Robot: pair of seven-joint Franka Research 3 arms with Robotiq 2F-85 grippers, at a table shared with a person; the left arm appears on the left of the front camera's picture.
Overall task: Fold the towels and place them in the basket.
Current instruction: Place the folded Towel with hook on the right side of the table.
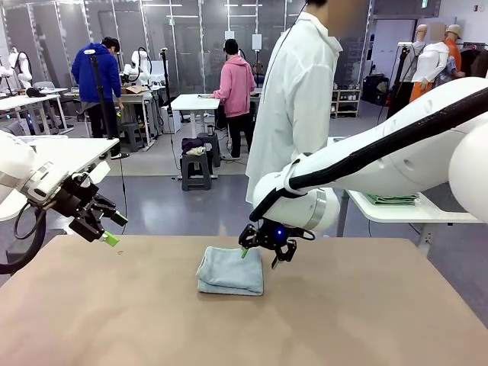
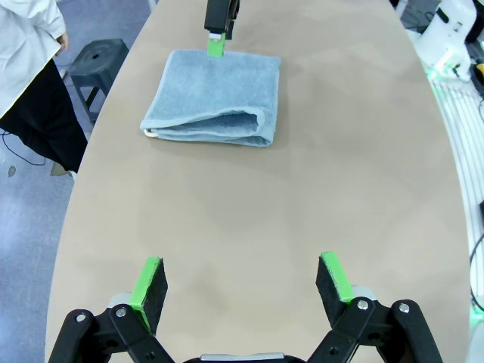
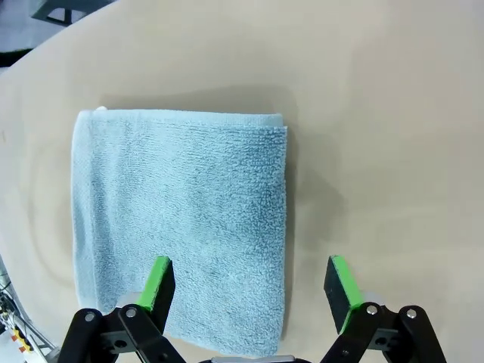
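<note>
At the left, the left gripper [image 1: 116,230] hangs in the air above the left edge of the surface [image 1: 358,320], tilted down toward the middle. Its fingers are spread wide and nothing is between them. In the left wrist view the two green pads [image 2: 149,281] stand well apart, with bare tan surface between them. The gripper is well apart from the towel.

In the middle of the surface lies one towel [image 1: 231,271], pale blue-grey terry cloth. It is folded into a thick rectangle and lies flat. In the left wrist view its stacked layers show along the edge [image 2: 208,134] that is turned toward the left arm.

The right gripper [image 1: 261,258] is at the far edge of the towel and points down at it. The white right arm reaches in from the right side of the picture. Its fingers are also wide open and grip nothing. In the right wrist view one finger [image 3: 157,283] is over the cloth and the other is over the bare surface beside it, so one side edge of the towel runs between them. I cannot tell if the fingertips touch the cloth or are just above it.

Behind the surface a person in a white coat [image 1: 297,99] stands at the far side. Further right is a white side table [image 1: 427,213] with green folded cloths [image 1: 393,200] on it.
</note>
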